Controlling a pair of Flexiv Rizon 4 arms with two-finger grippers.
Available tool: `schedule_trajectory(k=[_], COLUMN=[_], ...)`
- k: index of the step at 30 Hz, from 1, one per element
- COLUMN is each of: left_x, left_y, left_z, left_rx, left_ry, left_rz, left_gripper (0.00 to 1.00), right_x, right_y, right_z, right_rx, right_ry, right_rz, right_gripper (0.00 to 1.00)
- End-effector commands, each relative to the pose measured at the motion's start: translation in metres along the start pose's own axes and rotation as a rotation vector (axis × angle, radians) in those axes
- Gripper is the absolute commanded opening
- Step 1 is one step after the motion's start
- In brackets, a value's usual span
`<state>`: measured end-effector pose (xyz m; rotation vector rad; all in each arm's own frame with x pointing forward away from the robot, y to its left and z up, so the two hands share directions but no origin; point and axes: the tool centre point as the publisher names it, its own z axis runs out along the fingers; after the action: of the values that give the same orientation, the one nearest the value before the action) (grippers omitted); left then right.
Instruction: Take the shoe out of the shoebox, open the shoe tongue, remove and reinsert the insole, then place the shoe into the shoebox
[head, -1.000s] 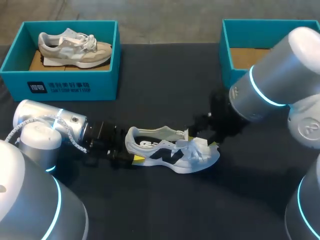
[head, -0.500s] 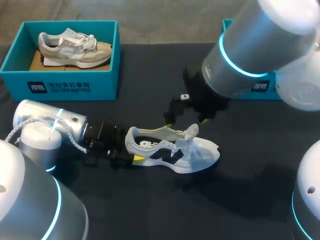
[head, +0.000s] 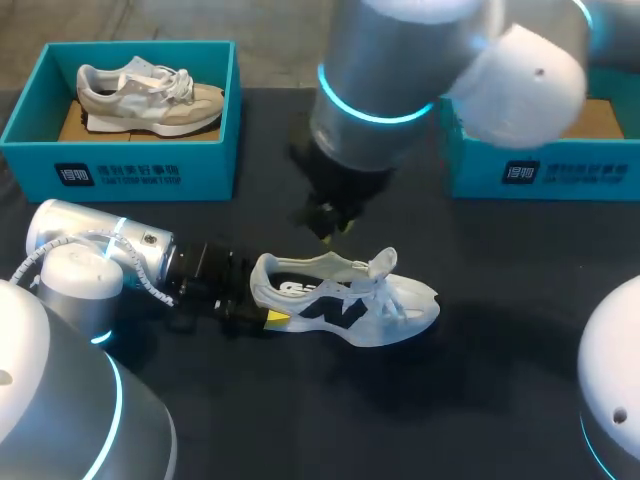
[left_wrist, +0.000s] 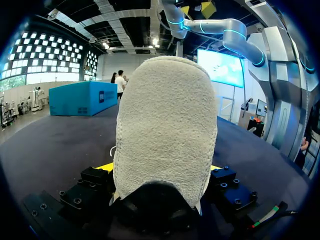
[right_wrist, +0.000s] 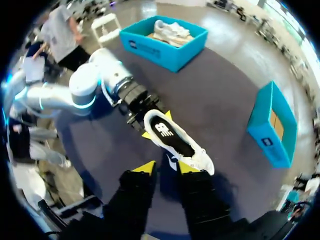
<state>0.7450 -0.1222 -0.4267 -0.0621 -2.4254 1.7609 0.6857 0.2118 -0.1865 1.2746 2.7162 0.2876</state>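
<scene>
Head view first: your right arm (head: 400, 70) has let go of the laces and climbed away. It now hangs above the white shoe (head: 345, 300), which has not shifted. The tongue (head: 385, 262) stands up from the opening, so I judge the tongue step done and the insole next. Your left arm (head: 110, 260) has stayed low on the bench, with its jaws pinching the heel. The shoe sits upright between the occupied shoebox (head: 120, 165), which holds a beige shoe (head: 150, 95), and the empty shoebox (head: 540, 175), well apart from both.

Left wrist view: the heel (left_wrist: 165, 135) fills the gap, with a yellow tip showing on either side of it, so that grip looks firm.

Right wrist view: your right jaws stand slightly spread and hold nothing, high above the shoe's middle. The dark insole (right_wrist: 172, 137) shows through the open collar. Loose laces near the toe could snag a finger on the way in, and the left arm crowds the heel end, so come down from above
</scene>
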Motion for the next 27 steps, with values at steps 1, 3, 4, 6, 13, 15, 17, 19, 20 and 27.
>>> schedule_trajectory(k=[1,3,4,6,13,15,17,19,20,27], left_x=[-0.001,-0.001,-0.001,-0.001,-0.001,-0.001,-0.001,-0.001,-0.001,-0.001], left_y=[0.002,0.002,0.002,0.002,0.002,0.002,0.002,0.002,0.002,0.002], left_z=[0.001,0.001,0.001,0.001,0.001,0.001,0.001,0.001,0.001,0.001], left_rx=[-0.001,-0.001,-0.001,-0.001,-0.001,-0.001,-0.001,-0.001,-0.001,-0.001], left_ry=[-0.002,-0.002,-0.002,-0.002,-0.002,-0.002,-0.002,-0.002,-0.002,-0.002], left_rz=[0.000,0.000,0.000,0.000,0.000,0.000,0.000,0.000,0.000,0.000], left_gripper=[0.00,0.00,0.00,0.00,0.00,0.00,0.00,0.00,0.00,0.00], right_x=[0.005,0.005,0.005,0.005,0.005,0.006,0.007,0.006,0.003,0.000], right_y=[0.002,0.002,0.002,0.002,0.002,0.006,0.009,0.010,0.011,0.013], right_z=[-0.002,-0.002,-0.002,-0.002,-0.002,0.004,0.013,0.019,0.026,0.038], right_rx=[0.023,0.023,0.023,0.023,0.023,0.036,0.075,0.078,0.109,0.092], right_ry=[0.146,0.146,0.146,0.146,0.146,0.151,0.100,0.107,0.065,-0.089], right_rz=[-0.344,-0.344,-0.344,-0.344,-0.344,-0.403,-0.448,-0.490,-0.490,-0.574], right_gripper=[0.00,0.00,0.00,0.00,0.00,0.00,0.00,0.00,0.00,0.00])
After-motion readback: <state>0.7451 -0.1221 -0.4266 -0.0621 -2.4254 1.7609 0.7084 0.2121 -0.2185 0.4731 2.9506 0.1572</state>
